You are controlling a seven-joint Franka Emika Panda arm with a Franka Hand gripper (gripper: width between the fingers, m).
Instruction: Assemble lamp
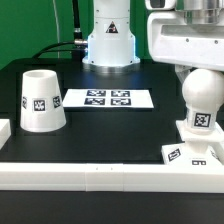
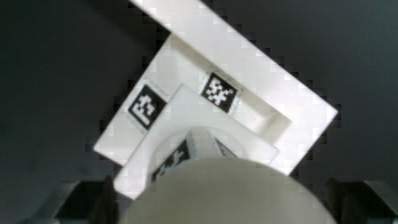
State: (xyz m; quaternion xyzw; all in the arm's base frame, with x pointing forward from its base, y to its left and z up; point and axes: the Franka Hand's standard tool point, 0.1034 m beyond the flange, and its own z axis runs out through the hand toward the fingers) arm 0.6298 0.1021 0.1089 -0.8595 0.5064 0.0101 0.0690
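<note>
The rounded white bulb (image 1: pixel 201 92) stands upright at the exterior view's right, its tagged lower stem meeting the flat square base (image 1: pixel 187 152), which lies by the front rail. My gripper (image 1: pixel 198 76) comes down from above and is shut on the bulb's top. In the wrist view the bulb (image 2: pixel 217 190) fills the space between the dark fingers (image 2: pixel 80 203), with the base (image 2: pixel 231 95) and its tags beneath it. The tapered shade (image 1: pixel 42 100) stands mouth-down at the exterior view's left, apart from the gripper.
The marker board (image 1: pixel 108 99) lies flat in the middle of the black table. A long white rail (image 1: pixel 100 176) runs along the front edge. The robot's white pedestal (image 1: pixel 108 40) stands at the back.
</note>
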